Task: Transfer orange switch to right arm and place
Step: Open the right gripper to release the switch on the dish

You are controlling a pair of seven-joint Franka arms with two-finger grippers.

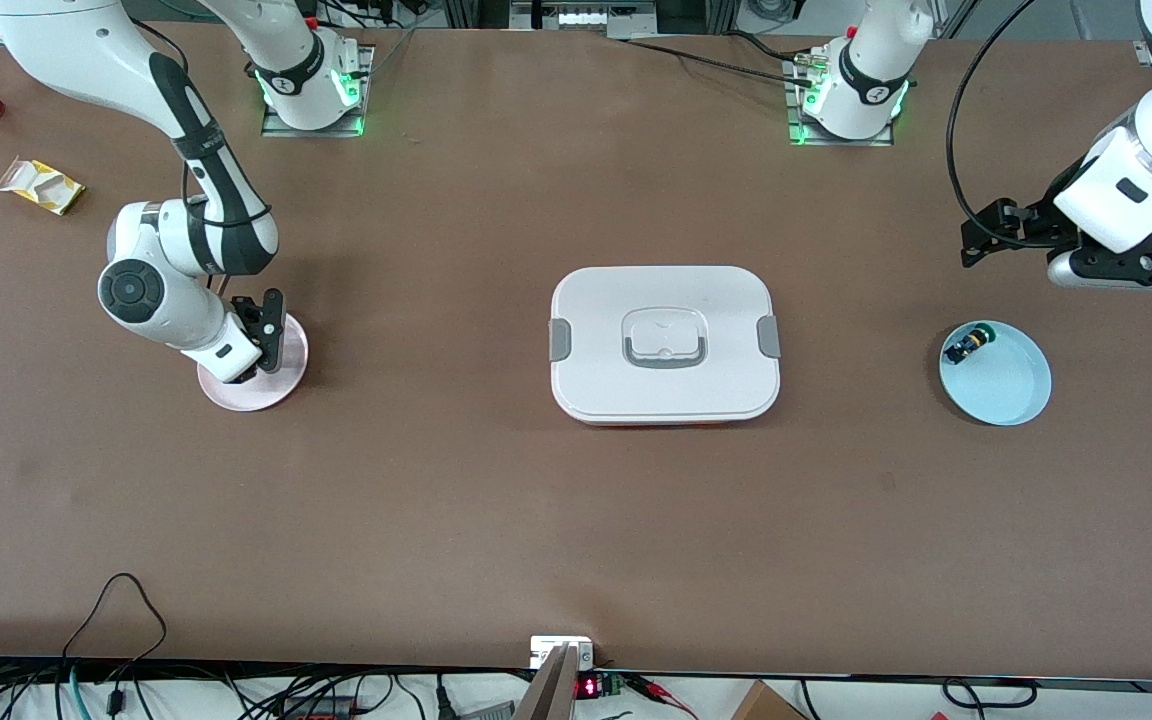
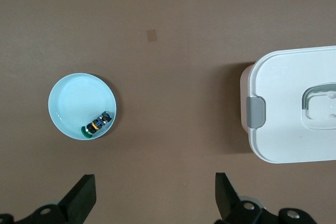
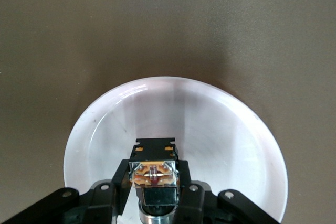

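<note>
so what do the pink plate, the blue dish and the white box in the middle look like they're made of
The round pink plate under the right gripper looks like glossy plastic or glazed ceramic, judging by its soft sheen. The round pale blue dish shows faint concentric rings, likely the same. The white rectangular lidded box looks like matte plastic, with grey clips.

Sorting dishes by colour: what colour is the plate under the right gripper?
Pale pink; the plate shows best in the right wrist view, beneath the right gripper.
</note>
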